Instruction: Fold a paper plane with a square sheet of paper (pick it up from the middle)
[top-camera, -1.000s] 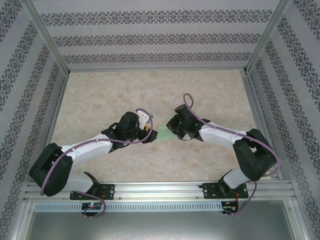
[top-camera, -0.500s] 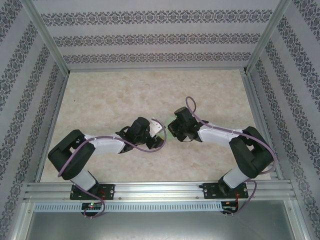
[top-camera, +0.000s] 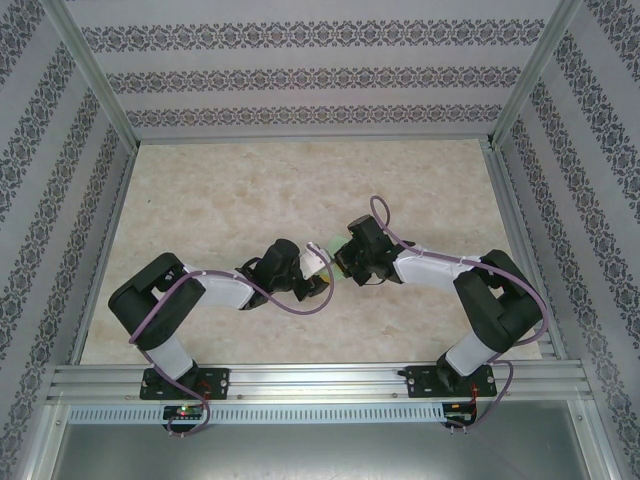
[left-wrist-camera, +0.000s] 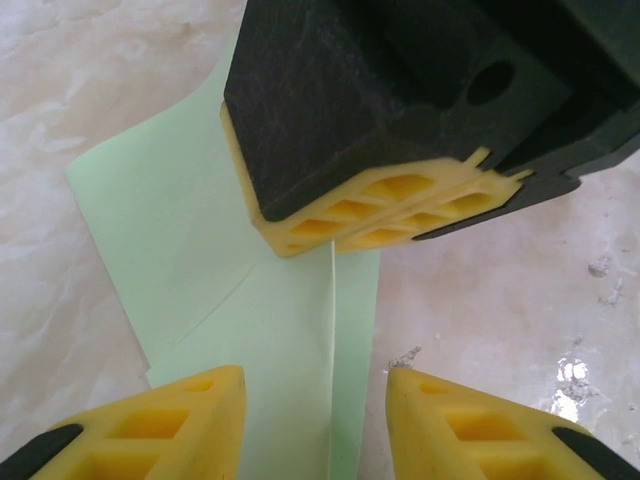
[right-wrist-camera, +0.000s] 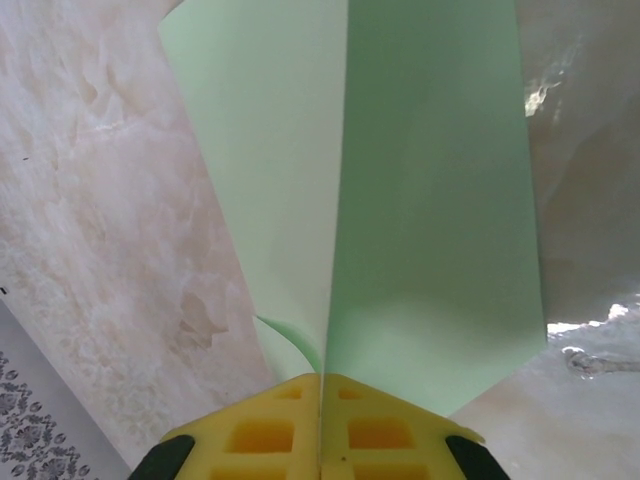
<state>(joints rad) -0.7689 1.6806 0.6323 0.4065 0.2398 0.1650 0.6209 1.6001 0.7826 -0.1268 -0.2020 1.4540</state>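
Observation:
The square sheet of paper stands folded as a pale green paper plane (left-wrist-camera: 200, 250) with a raised centre crease, low over the marble table. My right gripper (right-wrist-camera: 322, 378) is shut on that crease, and the two wings (right-wrist-camera: 430, 200) spread away from its fingers. In the left wrist view the right gripper (left-wrist-camera: 335, 238) pinches the crease from the far side. My left gripper (left-wrist-camera: 315, 385) is open, its yellow fingers (left-wrist-camera: 200, 420) straddling the crease without touching it. From above, the left gripper (top-camera: 322, 278) and right gripper (top-camera: 344, 262) meet tip to tip at mid-table.
The beige marble tabletop (top-camera: 250, 180) spreads out behind the grippers. Patterned walls and metal posts (top-camera: 100, 90) enclose it on three sides. A metal rail (top-camera: 320, 380) carries both arm bases at the near edge. Purple cables loop off each wrist.
My left arm has folded in and carried its gripper rightward up to the paper, with its jaws narrowing. The right gripper has kept its hold and barely moved.

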